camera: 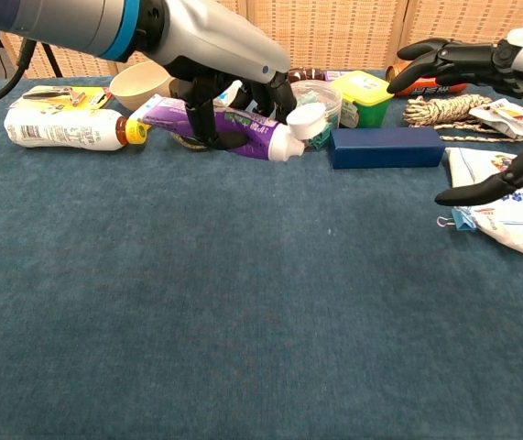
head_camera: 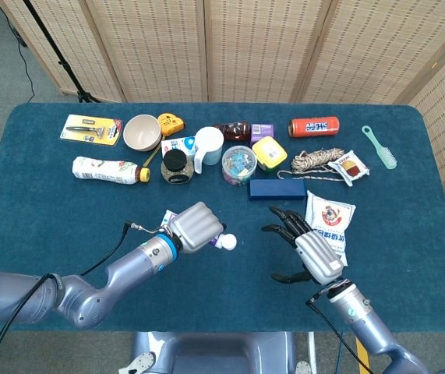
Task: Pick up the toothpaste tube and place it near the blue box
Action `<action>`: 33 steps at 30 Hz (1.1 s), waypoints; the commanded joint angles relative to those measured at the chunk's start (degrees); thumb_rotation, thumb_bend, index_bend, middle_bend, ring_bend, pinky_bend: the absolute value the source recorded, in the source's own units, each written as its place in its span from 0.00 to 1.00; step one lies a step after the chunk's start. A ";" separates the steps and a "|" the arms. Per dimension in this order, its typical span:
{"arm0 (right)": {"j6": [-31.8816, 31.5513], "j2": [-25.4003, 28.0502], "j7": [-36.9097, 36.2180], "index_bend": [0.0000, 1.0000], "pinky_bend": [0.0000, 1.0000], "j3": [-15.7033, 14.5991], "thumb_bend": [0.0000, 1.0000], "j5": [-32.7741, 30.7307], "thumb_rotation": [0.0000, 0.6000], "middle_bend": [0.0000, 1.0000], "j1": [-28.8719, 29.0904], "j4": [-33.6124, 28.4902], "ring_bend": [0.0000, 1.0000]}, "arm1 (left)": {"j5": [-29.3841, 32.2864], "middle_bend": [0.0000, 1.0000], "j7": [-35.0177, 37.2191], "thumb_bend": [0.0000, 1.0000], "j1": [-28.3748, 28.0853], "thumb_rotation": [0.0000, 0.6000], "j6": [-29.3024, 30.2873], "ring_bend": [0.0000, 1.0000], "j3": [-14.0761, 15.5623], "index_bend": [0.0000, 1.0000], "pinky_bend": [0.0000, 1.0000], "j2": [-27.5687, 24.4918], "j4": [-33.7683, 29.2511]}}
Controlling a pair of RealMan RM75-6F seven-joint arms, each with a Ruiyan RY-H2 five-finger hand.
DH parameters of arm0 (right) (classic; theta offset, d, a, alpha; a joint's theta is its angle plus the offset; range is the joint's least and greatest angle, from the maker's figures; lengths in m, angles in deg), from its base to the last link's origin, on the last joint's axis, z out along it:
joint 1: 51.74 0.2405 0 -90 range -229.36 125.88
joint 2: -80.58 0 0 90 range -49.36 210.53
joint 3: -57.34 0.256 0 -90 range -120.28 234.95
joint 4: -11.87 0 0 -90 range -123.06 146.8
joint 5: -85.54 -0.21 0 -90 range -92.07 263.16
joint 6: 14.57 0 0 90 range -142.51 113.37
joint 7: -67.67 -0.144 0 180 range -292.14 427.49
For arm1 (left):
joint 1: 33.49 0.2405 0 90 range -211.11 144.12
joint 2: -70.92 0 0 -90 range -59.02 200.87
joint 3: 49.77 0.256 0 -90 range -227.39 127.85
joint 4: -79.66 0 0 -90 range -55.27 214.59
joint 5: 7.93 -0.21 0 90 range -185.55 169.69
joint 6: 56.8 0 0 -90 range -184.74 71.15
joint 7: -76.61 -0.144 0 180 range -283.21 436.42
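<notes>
A purple tube (camera: pixel 234 124) is being gripped above mid-table by the left hand (head_camera: pixel 196 227); the right hand (head_camera: pixel 306 248) is being held spread, empty, near the box (head_camera: pixel 277 189).

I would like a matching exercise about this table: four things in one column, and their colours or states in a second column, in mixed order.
Things:
1. toothpaste tube
2. blue box
3. right hand
4. can

States:
A. lies on its side at the back of the table
B. held in the left hand
C. open, holds nothing
D. lies flat behind the right hand

Pairs: 1-B, 2-D, 3-C, 4-A
</notes>
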 commanded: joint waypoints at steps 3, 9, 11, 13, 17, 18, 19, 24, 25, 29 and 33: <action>0.48 -0.49 0.52 0.22 0.00 -0.38 0.00 -0.30 1.00 0.00 0.34 0.24 0.00 | 0.10 0.50 0.50 1.00 -0.13 1.00 0.04 0.52 0.07 0.61 0.59 -0.31 -0.04; 0.57 -1.06 0.70 0.23 0.00 -0.84 0.00 -0.39 1.00 0.00 0.54 0.44 0.00 | 0.20 0.50 0.76 1.00 -0.36 1.00 0.02 0.52 0.36 0.61 0.59 -0.45 -0.05; 0.51 -1.15 0.59 0.23 0.00 -0.91 0.00 -0.38 1.00 0.00 0.58 0.42 0.00 | 0.28 0.50 0.78 1.00 -0.45 1.00 -0.01 0.52 0.45 0.61 0.59 -0.47 -0.04; 0.28 -1.22 0.53 0.23 0.00 -0.88 0.00 -0.31 1.00 0.00 0.61 0.48 0.00 | 0.34 0.50 0.79 1.00 -0.53 1.00 0.00 0.52 0.58 0.61 0.59 -0.42 0.01; -0.23 -1.20 0.36 0.23 0.00 -0.86 0.00 -0.11 1.00 0.00 0.58 0.39 0.00 | 0.47 0.50 0.68 1.00 -0.70 1.00 0.02 0.52 0.84 0.61 0.59 -0.20 0.20; -0.42 -1.17 0.42 0.23 0.00 -0.92 0.00 0.10 1.00 0.00 0.58 0.29 0.00 | 0.59 0.50 0.62 1.00 -0.82 1.00 0.01 0.52 0.91 0.61 0.59 -0.07 0.35; -0.49 -1.26 0.35 0.23 0.00 -1.11 0.00 0.39 1.00 0.00 0.58 0.04 0.00 | 0.74 0.50 0.58 1.00 -0.94 1.00 0.01 0.52 0.92 0.61 0.59 0.12 0.56; -0.46 -1.71 0.33 0.23 0.00 -1.22 0.00 0.67 1.00 0.00 0.92 -0.56 0.00 | 1.13 0.50 0.38 1.00 -1.33 1.00 0.41 0.52 0.99 0.61 0.59 0.69 0.85; -0.36 -1.77 0.44 0.23 0.00 -1.27 0.00 0.72 1.00 0.00 1.02 -0.72 0.00 | 1.20 0.50 0.37 1.00 -1.37 1.00 0.52 0.52 0.99 0.61 0.59 0.78 0.87; 0.11 -2.34 1.21 0.23 0.00 -1.25 0.00 0.72 1.00 0.00 1.53 -1.12 0.00 | 1.48 0.50 0.26 1.00 -1.57 1.00 0.95 0.52 0.95 0.61 0.59 1.16 0.96; 0.70 -2.75 1.61 0.23 0.00 -1.07 0.00 0.16 1.00 0.00 2.00 -1.32 0.00 | 1.59 0.50 0.21 1.00 -1.73 1.00 1.30 0.52 0.85 0.61 0.59 1.47 1.04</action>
